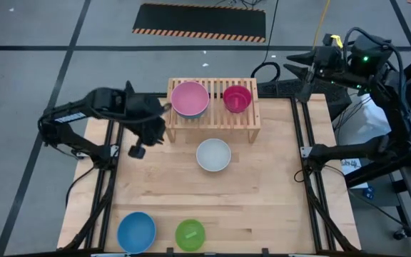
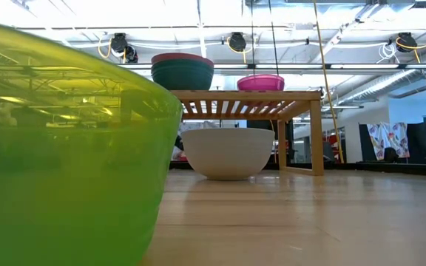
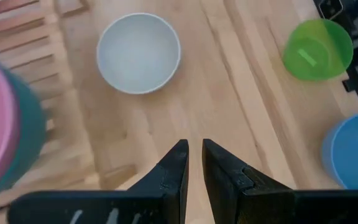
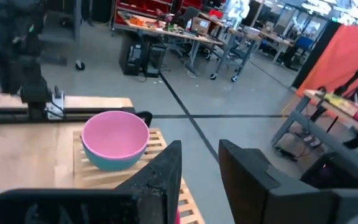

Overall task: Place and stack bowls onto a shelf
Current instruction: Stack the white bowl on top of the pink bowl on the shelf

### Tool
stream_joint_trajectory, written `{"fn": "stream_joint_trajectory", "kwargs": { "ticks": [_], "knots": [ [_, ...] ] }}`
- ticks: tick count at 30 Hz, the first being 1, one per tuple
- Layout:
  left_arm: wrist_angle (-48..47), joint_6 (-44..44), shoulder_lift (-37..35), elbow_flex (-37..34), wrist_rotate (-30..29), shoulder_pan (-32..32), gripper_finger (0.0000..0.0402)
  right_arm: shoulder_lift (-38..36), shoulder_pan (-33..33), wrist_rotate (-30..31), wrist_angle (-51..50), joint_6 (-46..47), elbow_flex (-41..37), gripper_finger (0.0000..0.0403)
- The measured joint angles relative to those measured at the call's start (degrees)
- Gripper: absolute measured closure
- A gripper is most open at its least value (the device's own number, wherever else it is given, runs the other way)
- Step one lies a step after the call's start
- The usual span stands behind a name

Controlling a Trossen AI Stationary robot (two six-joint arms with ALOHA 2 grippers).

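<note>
Shelf [image 1: 213, 118] stood at the far edge of the counter [image 1: 262, 200], just beside the left tool [image 3: 193, 163]. On its slats the pink bowl [image 1: 190, 98] sat nested in a teal bowl [image 2: 183, 74], the pair nearest that tool; nesting them presumably saves slat room for the rest. A red bowl [image 1: 237, 98] stood alone farther along the slats, clear of the stack.

White bowl [image 1: 213, 154] was on the counter in front of the shelf, ahead of the left tool and upright, likely the next pick since it matches the larger stack. Blue bowl [image 1: 135, 231] and lime green bowl [image 1: 190, 234] lay well apart from the tool at the near counter edge, side by side, not touching.

Left tool hung empty by the shelf's end, fingers narrowed to a thin gap. Right tool [image 4: 199, 163] waited beyond the shelf's far corner, off the counter, empty, fingers slightly parted.

Judgement: task partly done; three bowls shelved, three waiting.
</note>
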Motion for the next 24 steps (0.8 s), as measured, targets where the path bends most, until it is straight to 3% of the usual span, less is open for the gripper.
{"fn": "stream_joint_trajectory", "kwargs": {
  "ticks": [7,11,16,24],
  "knots": [
    [2.5,-3.7,0.0,-2.4,-1.0,-3.9,0.0377,-0.3,0.0,-0.3,-0.2,1.6,0.0,0.0300],
    [3.2,-10.7,0.0,-2.4,-1.1,-4.6,0.0394,-0.3,0.0,-4.9,-0.2,1.2,0.0,0.0300],
    [6.2,-19.2,0.9,-2.4,-2.7,-5.4,0.0369,-0.3,0.0,-10.4,-0.2,1.1,0.0,0.0300],
    [8.7,-21.3,5.7,-2.4,-2.8,-6.2,0.0322,-0.3,0.0,-10.5,-0.2,1.1,0.0,0.0300]
  ]
}}
